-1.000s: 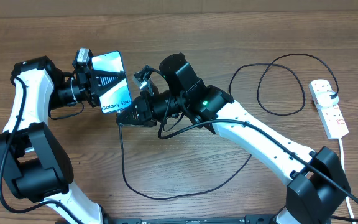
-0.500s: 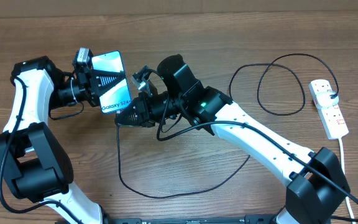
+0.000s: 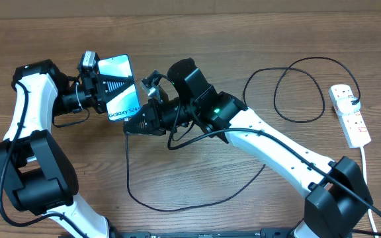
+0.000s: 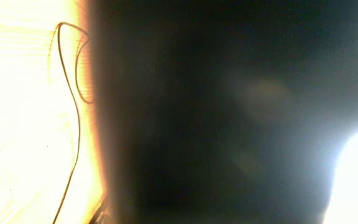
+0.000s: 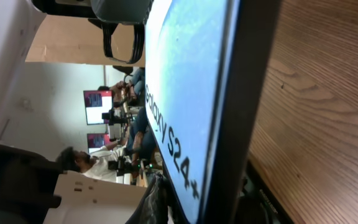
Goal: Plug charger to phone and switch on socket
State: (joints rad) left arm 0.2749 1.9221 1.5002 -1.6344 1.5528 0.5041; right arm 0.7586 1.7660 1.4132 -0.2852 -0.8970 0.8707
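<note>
My left gripper (image 3: 104,86) is shut on the phone (image 3: 126,106), holding it above the table with its blue "Galaxy S24" screen up. My right gripper (image 3: 136,123) sits at the phone's lower edge, shut on the connector end of the charger (image 3: 127,178); the tip itself is hidden. The black cable loops over the table to its plug in the socket (image 3: 350,116), the white strip at far right. In the right wrist view the phone (image 5: 185,93) slants down the middle of the frame. In the left wrist view the phone (image 4: 229,112) blacks out most of the picture, with the cable (image 4: 78,124) at left.
The socket's white cord (image 3: 369,172) runs toward the front right edge. The charger's slack lies in loops at front centre and back right (image 3: 296,86). Both arms crowd the left-centre area. Wooden table (image 5: 316,93) shows beside the phone.
My right gripper has edged slightly left toward the phone's lower edge, and the cable loop beneath it shifted a little. The left arm and phone have stayed still.
</note>
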